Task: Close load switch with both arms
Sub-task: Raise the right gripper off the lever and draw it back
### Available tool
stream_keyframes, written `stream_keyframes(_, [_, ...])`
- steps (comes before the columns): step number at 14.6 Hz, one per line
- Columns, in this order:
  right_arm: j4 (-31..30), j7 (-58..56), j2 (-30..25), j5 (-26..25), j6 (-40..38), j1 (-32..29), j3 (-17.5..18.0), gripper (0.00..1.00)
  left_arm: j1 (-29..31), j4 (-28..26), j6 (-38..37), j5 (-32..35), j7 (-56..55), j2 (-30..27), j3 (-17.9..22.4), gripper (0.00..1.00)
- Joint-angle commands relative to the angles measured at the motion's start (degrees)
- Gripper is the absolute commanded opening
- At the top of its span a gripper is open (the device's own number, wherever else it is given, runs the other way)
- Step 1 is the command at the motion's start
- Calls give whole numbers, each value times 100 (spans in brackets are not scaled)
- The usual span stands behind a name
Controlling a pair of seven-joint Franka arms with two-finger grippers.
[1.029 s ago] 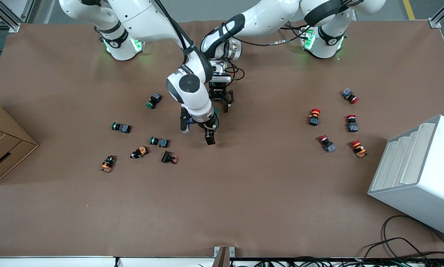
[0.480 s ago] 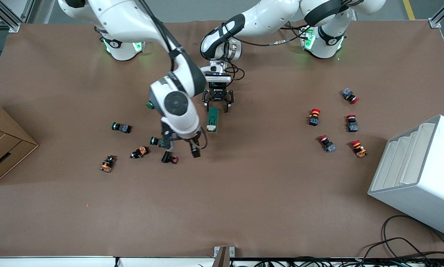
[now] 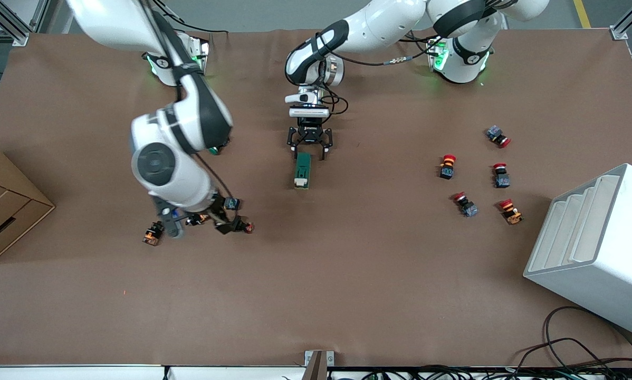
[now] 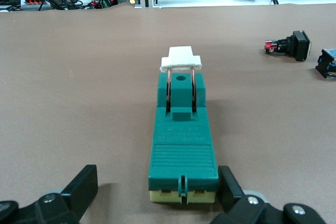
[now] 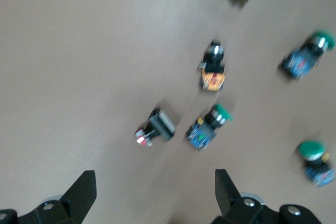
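Switch (image 3: 302, 170) lies flat on the brown worktop (image 3: 347, 274), about midway between the two arms' ends, its length running toward the front camera. Its green body ends in the cream-white lever piece (image 4: 181, 59), which sits at the end nearer that camera. The left gripper (image 3: 309, 151) is low over the worktop at the switch's other end, fingers (image 4: 80, 188) spread wide. In the left wrist view the two fingers stand one on each side of the switch's pale end face, with a clear gap on one side and the other fingertip just beside the body; neither visibly presses it.

The right gripper (image 3: 197, 224) is up over a cluster of push buttons (image 3: 239, 226) toward the right arm's end of the worktop, well apart from the switch. Its fingers (image 5: 81, 192) are also spread, with nothing between them; the right wrist view looks down on green-capped (image 5: 209, 125) and red-tipped buttons (image 5: 154, 128) on the worktop below.

Red-capped buttons (image 3: 447, 166) lie in a loose group toward the left arm's end, near a white rack (image 3: 595, 248). A cardboard box (image 3: 5, 211) sits at the worktop's edge at the right arm's end.
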Motion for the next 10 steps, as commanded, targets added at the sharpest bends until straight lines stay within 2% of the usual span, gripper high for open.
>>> stream_keyframes(1, [-240,-1686,-439,41,-321,-504,100,100,19,61,-43,-11,0,2,4,100])
stream_keyframes(2, [-240,-2354,-544,32,-461,-732,100,100,28,61,-34,-124,9,-16,-22,100])
stream_keyframes(4, [-240,-3567,-737,32,-795,-1163,91,100,37,140,-34,-833,306,-217,-223,100])
stream_keyframes(7, [-187,-5702,-1019,-47,-1270,-1936,74,100,46,342,-43,-2398,1640,-858,-356,100])
stream_keyframes(10, [75,-7515,-1116,-187,-1700,-2684,74,100,116,631,9,-3216,2363,-1342,-409,100])
